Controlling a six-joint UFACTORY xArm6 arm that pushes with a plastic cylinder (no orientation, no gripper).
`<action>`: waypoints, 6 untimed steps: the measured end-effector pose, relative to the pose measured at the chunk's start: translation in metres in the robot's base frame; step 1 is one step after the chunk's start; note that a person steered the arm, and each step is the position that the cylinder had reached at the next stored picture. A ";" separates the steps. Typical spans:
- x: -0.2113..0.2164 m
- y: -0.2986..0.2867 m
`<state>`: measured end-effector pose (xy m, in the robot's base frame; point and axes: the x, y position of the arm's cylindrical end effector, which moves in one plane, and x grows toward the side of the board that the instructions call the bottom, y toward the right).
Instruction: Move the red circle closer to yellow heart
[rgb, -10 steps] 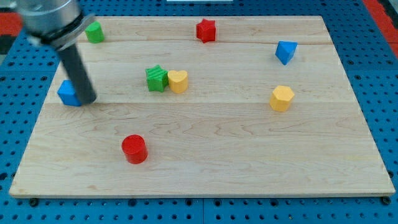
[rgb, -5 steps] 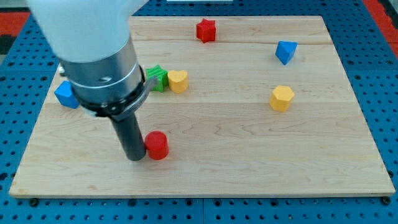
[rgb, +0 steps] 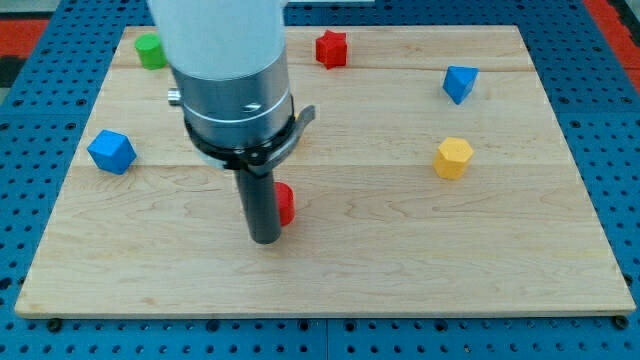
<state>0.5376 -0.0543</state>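
The red circle (rgb: 286, 203) is a small red cylinder on the wooden board (rgb: 400, 250), mostly hidden behind my rod. My tip (rgb: 264, 239) rests on the board just to the view's left and bottom of the red circle, touching it. The yellow heart barely shows; the arm's grey body covers most of the spot where it lay, above the red circle.
A blue block (rgb: 111, 151) lies at the view's left. A green block (rgb: 151, 50) sits at the top left, a red star (rgb: 331, 48) at the top middle, a blue block (rgb: 459, 83) at the top right, and a yellow hexagon (rgb: 453, 157) at the right.
My tip swept from beside the blue block to the red circle and pushed it right and up the view. The arm now hides most of the yellow heart and all of the green star.
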 end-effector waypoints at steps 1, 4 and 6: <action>-0.001 0.013; -0.057 0.010; -0.081 0.010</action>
<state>0.4569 -0.0441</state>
